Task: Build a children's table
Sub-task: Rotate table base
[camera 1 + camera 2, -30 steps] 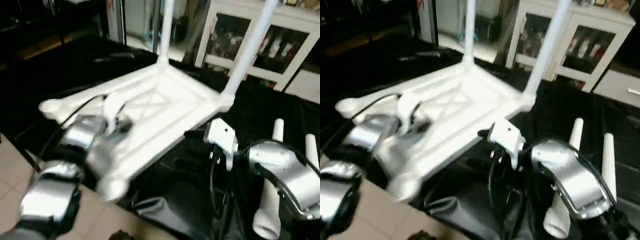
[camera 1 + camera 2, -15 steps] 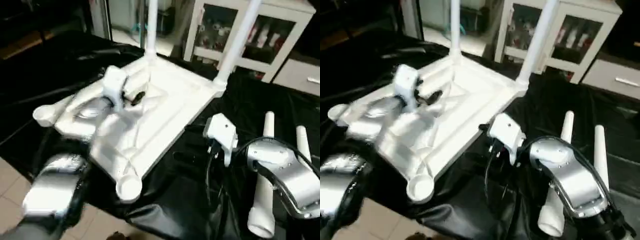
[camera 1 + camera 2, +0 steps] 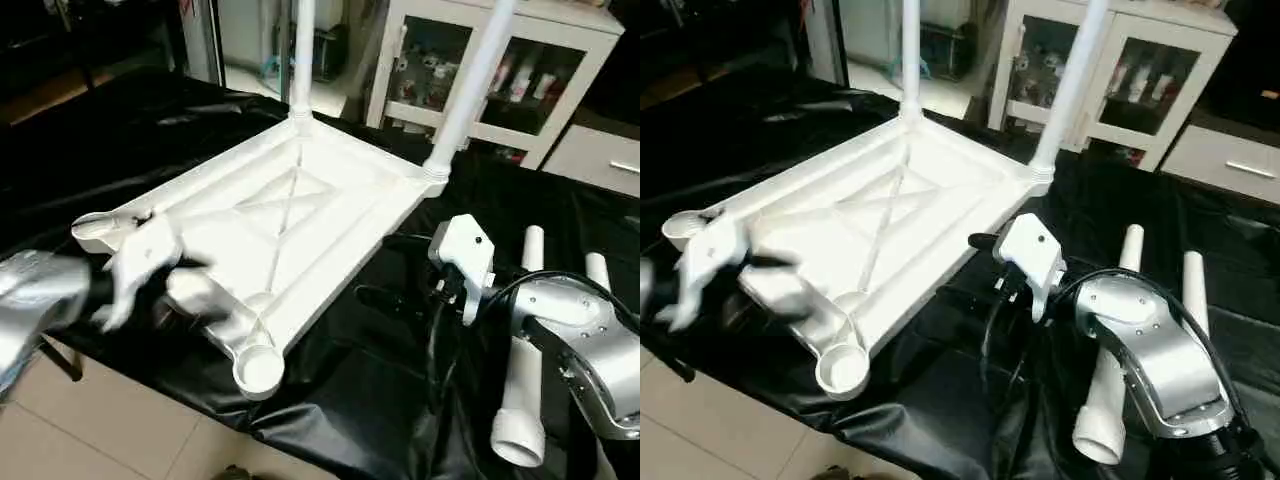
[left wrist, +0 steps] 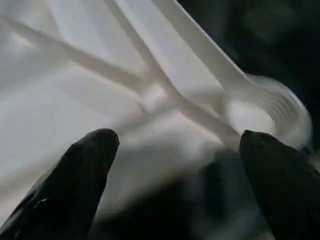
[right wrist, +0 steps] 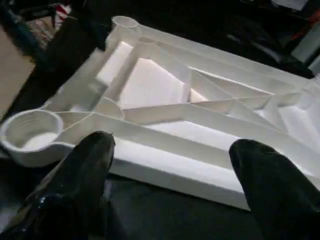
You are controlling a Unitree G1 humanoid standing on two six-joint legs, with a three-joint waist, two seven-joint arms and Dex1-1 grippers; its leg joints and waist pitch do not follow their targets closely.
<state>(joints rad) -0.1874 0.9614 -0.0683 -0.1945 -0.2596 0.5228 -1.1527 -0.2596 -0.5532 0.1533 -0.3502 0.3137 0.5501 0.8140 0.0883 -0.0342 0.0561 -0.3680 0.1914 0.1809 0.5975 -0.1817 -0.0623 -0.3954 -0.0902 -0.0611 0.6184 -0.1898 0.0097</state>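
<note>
Judging by its thin ribbed plastic, we take the top [image 3: 290, 215] for light and stiff but slick, so it may skate on the black sheet over the desk [image 3: 400, 400] if pushed. It lies underside up with two legs [image 3: 470, 85] standing in the far sockets; the two near sockets [image 3: 258, 368] are empty. Two loose legs [image 3: 520, 400] lie on the sheet at our right, beside the right forearm.

Our left gripper [image 4: 175, 150] hangs with its jaws wide over the near rim by a corner socket, holding nothing. Our right gripper [image 5: 170, 145] faces the long edge, jaws wide too and empty.

We would take a loose leg around its thick end, where the tube is roundest and the jaws sit square; a hollow taper could slip out if pinched near the tip. For steadying the top, the rim rib or an X-rib gives a firm edge to clamp.
</note>
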